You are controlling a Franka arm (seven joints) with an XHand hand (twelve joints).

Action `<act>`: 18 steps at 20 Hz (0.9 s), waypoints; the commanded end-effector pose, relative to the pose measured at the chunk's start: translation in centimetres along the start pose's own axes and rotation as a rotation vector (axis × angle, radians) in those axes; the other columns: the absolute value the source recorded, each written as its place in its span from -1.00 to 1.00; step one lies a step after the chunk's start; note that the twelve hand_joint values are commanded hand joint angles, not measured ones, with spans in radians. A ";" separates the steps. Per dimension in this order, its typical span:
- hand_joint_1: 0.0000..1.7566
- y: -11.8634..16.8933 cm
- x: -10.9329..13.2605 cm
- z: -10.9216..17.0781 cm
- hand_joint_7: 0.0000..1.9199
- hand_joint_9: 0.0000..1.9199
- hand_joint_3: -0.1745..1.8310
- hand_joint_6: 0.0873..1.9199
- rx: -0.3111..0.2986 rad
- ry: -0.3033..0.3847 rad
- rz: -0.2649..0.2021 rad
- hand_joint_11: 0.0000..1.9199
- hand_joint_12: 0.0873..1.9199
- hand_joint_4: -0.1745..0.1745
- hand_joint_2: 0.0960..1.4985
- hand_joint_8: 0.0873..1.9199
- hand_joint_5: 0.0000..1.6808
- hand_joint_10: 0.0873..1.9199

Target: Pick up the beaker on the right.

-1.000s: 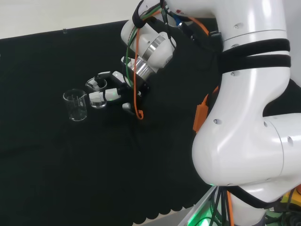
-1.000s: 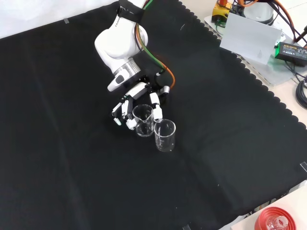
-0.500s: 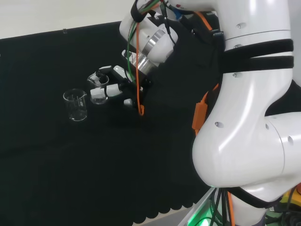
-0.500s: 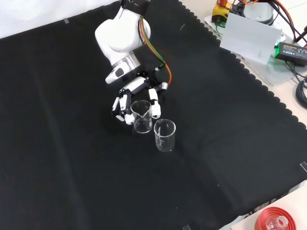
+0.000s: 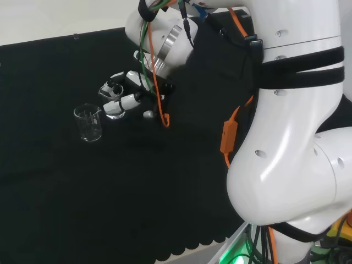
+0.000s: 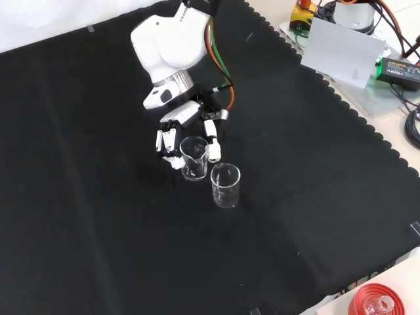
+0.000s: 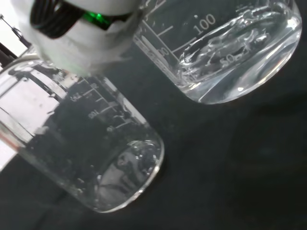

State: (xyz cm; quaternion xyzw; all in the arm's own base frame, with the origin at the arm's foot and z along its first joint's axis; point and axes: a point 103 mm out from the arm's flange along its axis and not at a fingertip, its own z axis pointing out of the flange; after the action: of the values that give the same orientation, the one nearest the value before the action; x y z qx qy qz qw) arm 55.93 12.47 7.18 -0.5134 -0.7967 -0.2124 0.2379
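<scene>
Black cloth (image 6: 315,197), two glass beakers. Hand (image 6: 176,134) clasps held beaker (image 6: 194,159); lift step. Next: raise clear of second beaker (image 6: 225,186) at 4 o'clock.

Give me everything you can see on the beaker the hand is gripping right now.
The held beaker is clear glass, cylindrical, with a pour spout on its rim and printed graduation marks. It holds a little clear liquid. The hand has its fingers curled round it from the arm's side. In the front view it is roughly upright and appears raised off the black cloth, beside but apart from the second beaker.
</scene>
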 end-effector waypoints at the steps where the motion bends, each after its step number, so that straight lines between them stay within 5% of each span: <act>1: 0.25 -0.1 -0.9 -1.4 0.71 0.52 -0.75 -0.49 0.016 -0.154 0.084 -0.09 0.07 1.00 0.23 -1.00 0.49 -0.90; 7: 0.26 -0.3 -0.7 -2.9 0.89 0.69 -0.71 -0.52 0.061 -0.130 0.036 0.03 0.00 1.00 0.19 -1.00 0.52 -0.99; 18: 0.26 -1.9 0.8 -5.6 0.92 0.73 -0.59 -0.54 0.078 -0.149 0.017 0.17 -0.10 1.00 0.10 -1.00 0.54 -1.00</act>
State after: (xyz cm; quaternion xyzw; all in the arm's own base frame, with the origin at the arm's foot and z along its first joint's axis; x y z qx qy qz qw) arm 55.75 9.79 10.82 -0.5269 -0.8118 -0.1520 0.2005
